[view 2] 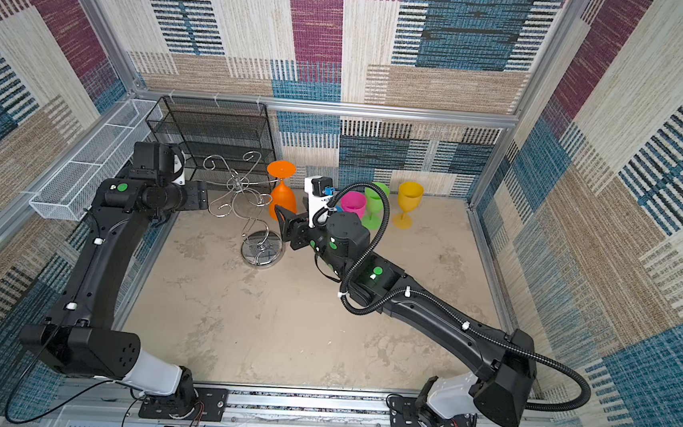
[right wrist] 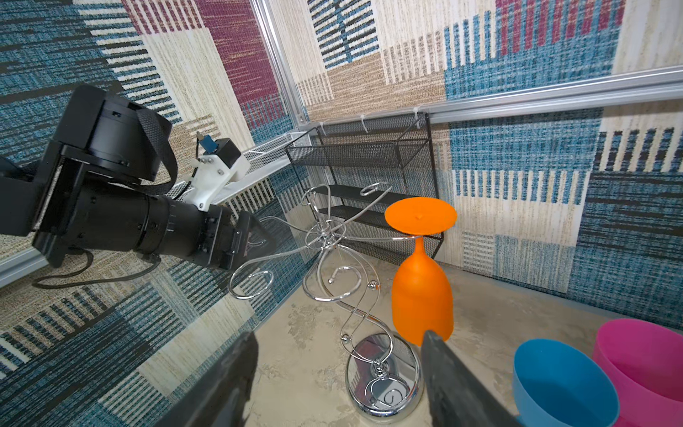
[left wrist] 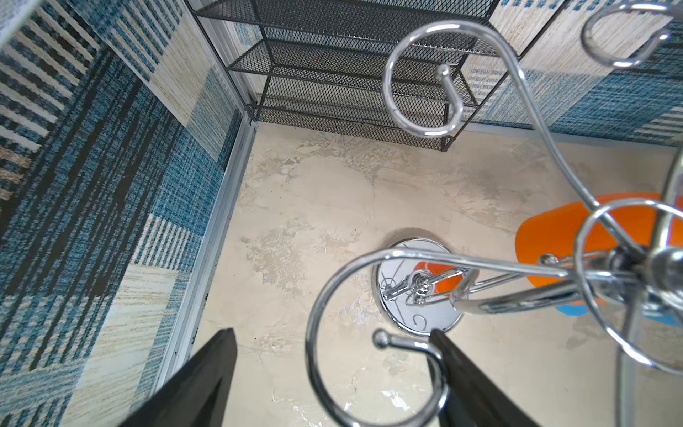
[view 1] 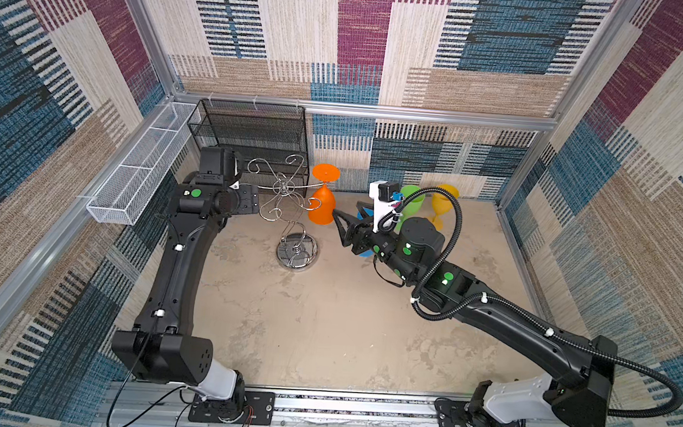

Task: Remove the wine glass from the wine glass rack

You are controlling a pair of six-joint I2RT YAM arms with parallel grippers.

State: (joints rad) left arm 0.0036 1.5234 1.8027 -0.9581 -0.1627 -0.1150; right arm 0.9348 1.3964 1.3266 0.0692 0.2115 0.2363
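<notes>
- The wine glass (view 1: 322, 209) you're after is the orange one. It hangs upside down on the wine glass rack (view 1: 286, 188), foot on top and bowl pointing down. Its stem sits in the arm that sticks out to the right.
- The rack itself stands toward the far left of the table (view 1: 322, 325), just in front of the black mesh shelf (view 1: 250, 132). The white mesh basket (view 1: 143, 165) runs along the left wall.
- Your right gripper (view 1: 341, 227) comes in from the right, aimed at the bowl. The claws are apart with nothing between them.
- In both top views its far tip sits just beside the bowl. I honestly can't tell if it's touching.
- In the right wrist view the glass's rim drops behind one of the fingers (right wrist: 443, 369), so no help there either.
- Your left gripper (left wrist: 332, 332) is up on the rack's left side, level with the curly arms, and spread wide.
- One scroll curl sits in the gap between its fingers, but it isn't clamped. I can't tell whether the wire brushes a finger.
- The green glass (view 2: 374, 202) and the yellow glass (view 2: 409, 199) stand upright near the back wall, right of the middle.
- The pink glass (view 2: 353, 202) and the blue glass (right wrist: 554, 388) sit close by your right wrist.
</notes>
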